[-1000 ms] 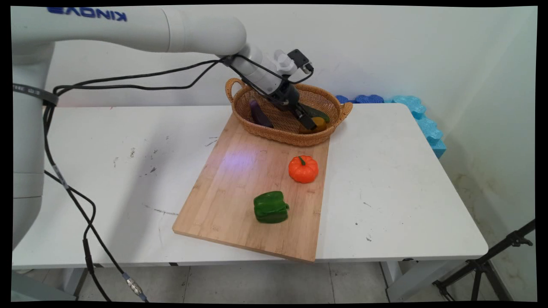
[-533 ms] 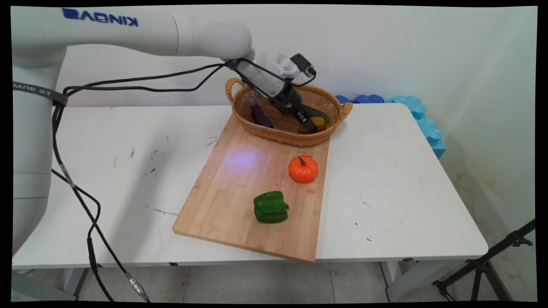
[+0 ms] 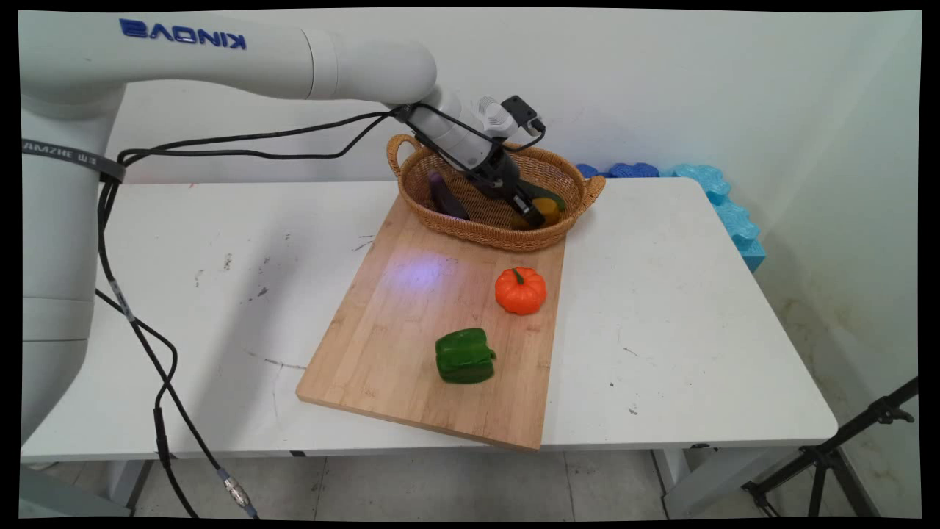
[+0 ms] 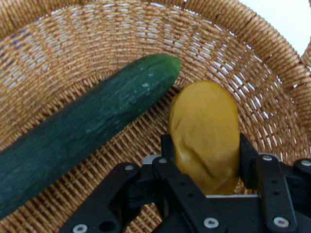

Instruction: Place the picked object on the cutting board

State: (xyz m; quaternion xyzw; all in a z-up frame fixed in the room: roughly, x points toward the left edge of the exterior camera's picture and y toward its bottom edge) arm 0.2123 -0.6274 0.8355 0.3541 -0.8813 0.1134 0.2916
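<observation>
Fingers [image 4: 167,145] of the gripper [image 3: 534,217] close on a potato [image 4: 204,133] inside the basket [image 3: 440,220]. Cucumber [image 4: 82,131] lies at the potato's 10 o'clock, touching it. Pumpkin [image 3: 521,289] and pepper [image 3: 465,355] rest on the board [image 3: 382,353].

I see a wooden board [image 3: 433,338] on the white table [image 3: 683,308]. On it lie a pumpkin [image 3: 521,290] and a green pepper [image 3: 465,355], well apart.
</observation>
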